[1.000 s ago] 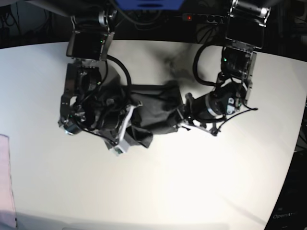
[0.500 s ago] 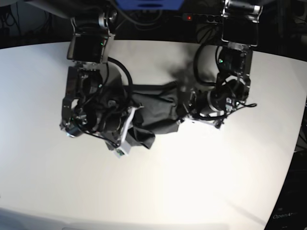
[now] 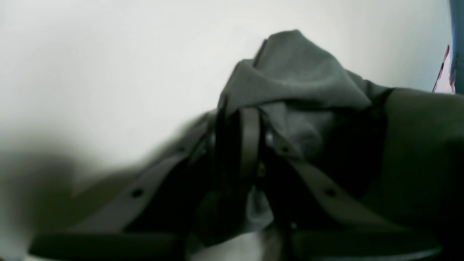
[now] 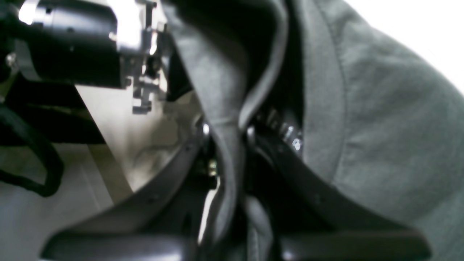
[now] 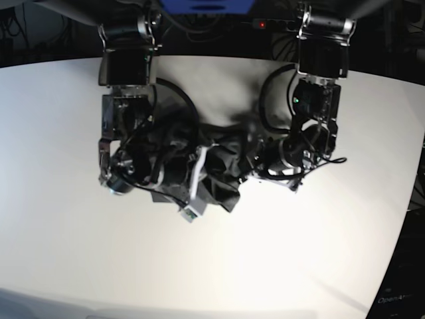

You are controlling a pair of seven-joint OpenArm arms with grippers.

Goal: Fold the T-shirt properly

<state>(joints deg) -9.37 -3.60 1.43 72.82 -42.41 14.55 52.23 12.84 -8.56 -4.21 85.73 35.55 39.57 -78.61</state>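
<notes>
Grey shirt: the T-shirt (image 5: 222, 169) hung bunched above mid-table (image 5: 279, 266), strung between both arms, not flat.
Left gripper: left gripper (image 3: 239, 145) had its jaws pinched together on a fold of cloth; fabric rose in a peak just past the tips.
Right gripper: right gripper (image 4: 226, 145) was clamped on a hemmed edge, which ran down between the jaws.
Why held so: two pinch points on opposite sides look meant to lift and bring the cloth together for a fold, judging by how close the arms sat.
Where: shirt was held up over the table between the grippers, partly hidden under the right arm in the base view.
Progress: fold looked unfinished; cloth was crumpled, no neat edges showed.
Risk: thin fabric could slip from the pinch or bunch further.
Unclear: which part of the shirt each gripper held could not be told.
</notes>
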